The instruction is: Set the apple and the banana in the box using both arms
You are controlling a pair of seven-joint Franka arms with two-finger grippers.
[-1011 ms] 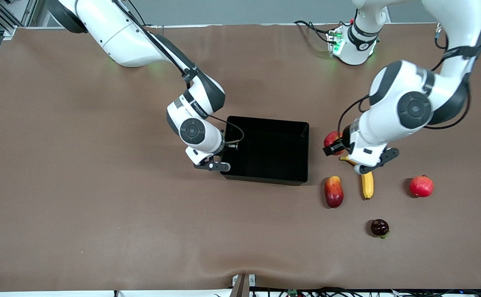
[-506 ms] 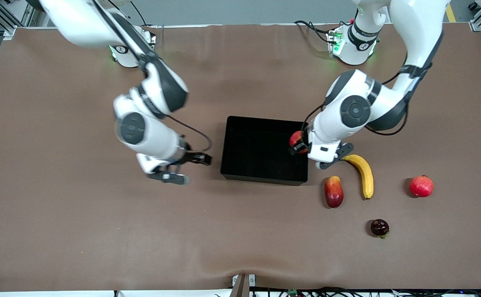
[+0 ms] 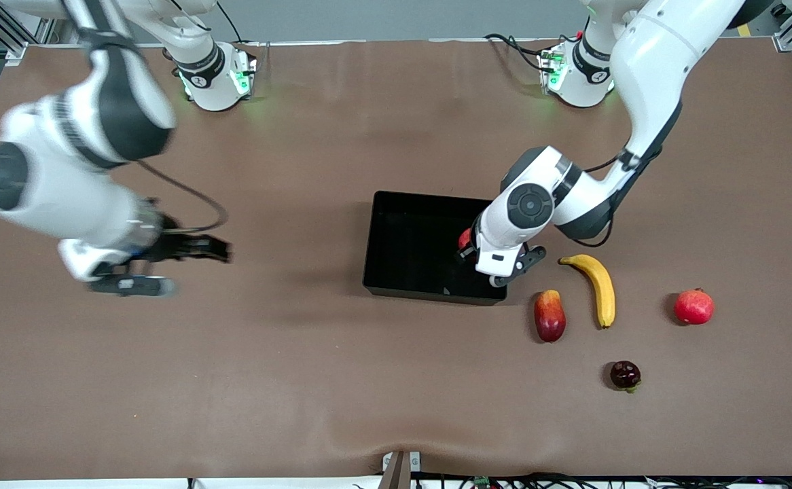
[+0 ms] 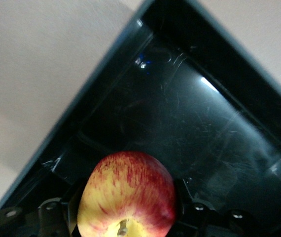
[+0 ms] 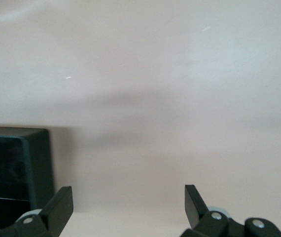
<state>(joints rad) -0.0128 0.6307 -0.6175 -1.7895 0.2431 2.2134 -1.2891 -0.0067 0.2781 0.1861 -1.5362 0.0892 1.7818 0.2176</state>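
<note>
From the front view, the left tool (image 3: 467, 246) hangs over the black box (image 3: 396, 288) at its end toward the left arm, and only a sliver of the red apple (image 3: 464, 238) peeks out from under the wrist, so the grip itself is hard to judge here. The banana (image 3: 597, 283) lies on the brown worktop (image 3: 301, 380) just beside the box toward the left arm's end, with a red-yellow mango-like fruit (image 3: 549, 316) near it, a pinkish-red round fruit (image 3: 694, 306) toward the left arm's end, and a small dark fruit (image 3: 625, 375) nearest the camera. The right tool (image 3: 165, 265) is over bare worktop, well apart from the box. In the left wrist view, the apple (image 4: 127, 195) sits clamped in the tool above the box's glossy floor (image 4: 180, 113). In the right wrist view, the two fingers (image 5: 59, 205) stand wide apart with nothing between them, a corner of the box (image 5: 12, 163) off to one side.
</note>
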